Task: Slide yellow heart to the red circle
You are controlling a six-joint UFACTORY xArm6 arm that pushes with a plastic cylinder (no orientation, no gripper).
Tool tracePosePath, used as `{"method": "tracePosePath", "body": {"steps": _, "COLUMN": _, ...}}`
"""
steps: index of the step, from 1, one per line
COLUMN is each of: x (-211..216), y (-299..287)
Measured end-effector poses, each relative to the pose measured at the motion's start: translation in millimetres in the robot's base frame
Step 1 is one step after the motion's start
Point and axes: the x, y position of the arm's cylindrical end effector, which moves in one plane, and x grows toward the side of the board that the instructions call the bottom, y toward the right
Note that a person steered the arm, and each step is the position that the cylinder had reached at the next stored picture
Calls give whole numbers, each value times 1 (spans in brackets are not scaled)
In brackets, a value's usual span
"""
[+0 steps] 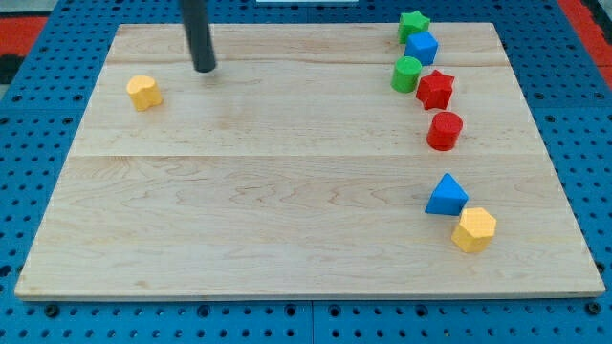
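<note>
No jaws here: my tip [205, 69] stands right of the yellow heart [143, 92], so a push would likely drive it away from the red circle [445, 130].

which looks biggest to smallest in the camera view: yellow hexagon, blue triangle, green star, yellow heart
1. yellow hexagon and blue triangle: about alike, both nearest the view's bottom, so nearness may inflate them.
2. yellow heart.
3. green star, at the view's top, so distance may shrink it.
</note>
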Motion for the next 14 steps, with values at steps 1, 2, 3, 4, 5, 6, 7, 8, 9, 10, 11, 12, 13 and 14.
{"method": "tracePosePath", "body": {"steps": 1, "x": 27, "y": -32}}
{"method": "tracePosePath", "body": {"steps": 2, "x": 36, "y": -55}}
{"method": "tracePosePath", "body": {"steps": 3, "x": 27, "y": -52}}
{"method": "tracePosePath", "body": {"steps": 4, "x": 20, "y": -45}}
{"method": "tracePosePath", "body": {"steps": 5, "x": 12, "y": -71}}
{"method": "tracePosePath", "body": {"steps": 6, "x": 0, "y": -103}}
{"method": "tracePosePath", "body": {"steps": 7, "x": 40, "y": -127}}
{"method": "tracePosePath", "body": {"steps": 8, "x": 57, "y": -119}}
{"method": "tracePosePath", "body": {"steps": 9, "x": 77, "y": -83}}
{"method": "tracePosePath", "body": {"steps": 10, "x": 79, "y": -43}}
{"method": "tracePosePath", "body": {"steps": 11, "x": 78, "y": 5}}
{"method": "tracePosePath", "body": {"steps": 12, "x": 78, "y": 33}}
{"method": "tracePosePath", "body": {"steps": 13, "x": 78, "y": 72}}
{"method": "tracePosePath", "body": {"steps": 14, "x": 79, "y": 118}}
